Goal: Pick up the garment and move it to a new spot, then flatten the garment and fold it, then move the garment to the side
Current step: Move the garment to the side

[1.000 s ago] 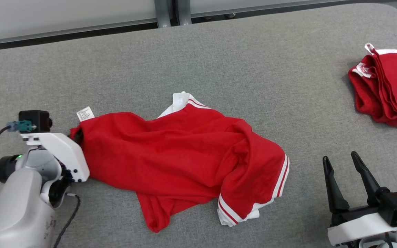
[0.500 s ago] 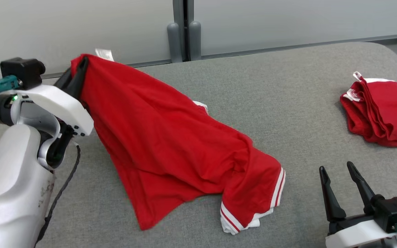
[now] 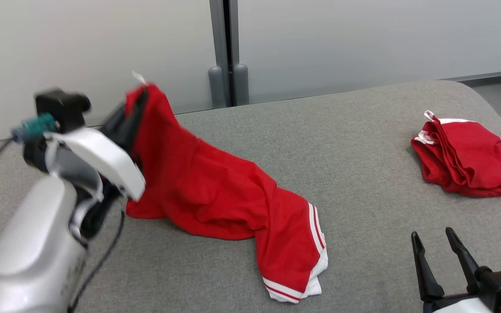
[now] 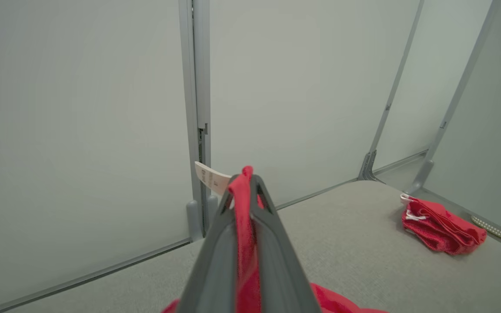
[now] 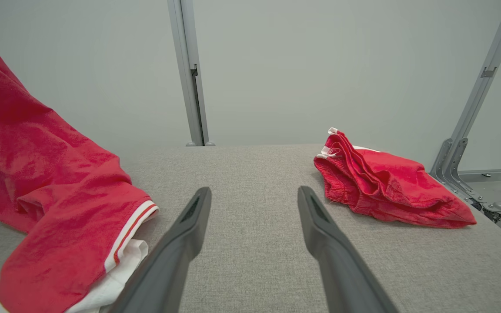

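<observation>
The left pincer (image 4: 245,180) pinches the garment (image 3: 215,195) by one edge, high, while the rest trails on the bench (image 3: 363,143). The right pincer (image 3: 432,234) rests spread. Drag on the cloth could pull that thin hold loose.

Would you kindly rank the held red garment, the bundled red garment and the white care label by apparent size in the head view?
Largest: held red garment.
Next: bundled red garment, though farther away, so true size is unsure.
Smallest: white care label.
</observation>
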Motion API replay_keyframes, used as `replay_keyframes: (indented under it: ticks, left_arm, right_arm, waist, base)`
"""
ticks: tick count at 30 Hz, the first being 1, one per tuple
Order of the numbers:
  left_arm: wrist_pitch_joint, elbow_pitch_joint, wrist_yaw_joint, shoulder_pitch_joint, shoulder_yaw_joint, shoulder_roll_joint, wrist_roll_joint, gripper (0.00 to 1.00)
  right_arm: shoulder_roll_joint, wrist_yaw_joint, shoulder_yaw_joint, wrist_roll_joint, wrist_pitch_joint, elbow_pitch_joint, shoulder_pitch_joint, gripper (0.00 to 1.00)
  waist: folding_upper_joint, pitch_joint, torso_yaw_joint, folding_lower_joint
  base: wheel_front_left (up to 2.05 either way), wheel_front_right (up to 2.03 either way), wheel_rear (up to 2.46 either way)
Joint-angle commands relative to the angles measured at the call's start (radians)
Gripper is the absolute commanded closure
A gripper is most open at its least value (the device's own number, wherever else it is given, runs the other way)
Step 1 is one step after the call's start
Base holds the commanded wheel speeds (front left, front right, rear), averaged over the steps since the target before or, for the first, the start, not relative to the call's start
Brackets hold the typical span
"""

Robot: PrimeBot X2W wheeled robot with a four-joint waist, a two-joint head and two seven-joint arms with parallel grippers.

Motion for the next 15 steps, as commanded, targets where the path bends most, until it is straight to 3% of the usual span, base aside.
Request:
replay_keyframes:
  ticks: [1, 8, 15]
  left_arm:
    - [0.028, -0.046, -0.001, 0.089, -0.03, 0.013, -0.036, 1.0]
    - [0.166, -0.329, 0.012, 0.563, -0.135, 0.102, -0.227, 1.0]
    - [0.062, -0.291, 0.079, 0.871, -0.139, 0.089, -0.282, 1.0]
  right_arm:
    - [-0.005, 0.0, -0.006, 0.008, -0.005, 0.0, 0.016, 0.0]
    - [-0.004, 0.0, -0.029, 0.017, -0.005, -0.011, 0.061, 0.0]
    - [-0.005, 0.0, -0.032, 0.016, -0.005, -0.007, 0.07, 0.0]
  waist:
    - [0.0, -0.016, 0.002, 0.0]
    - [0.0, -0.032, 0.038, 0.0]
    - [0.0, -0.022, 0.09, 0.0]
  base:
    - [0.0, 0.0, 0.0]
    - [0.0, 0.0, 0.0]
    - [0.0, 0.0, 0.0]
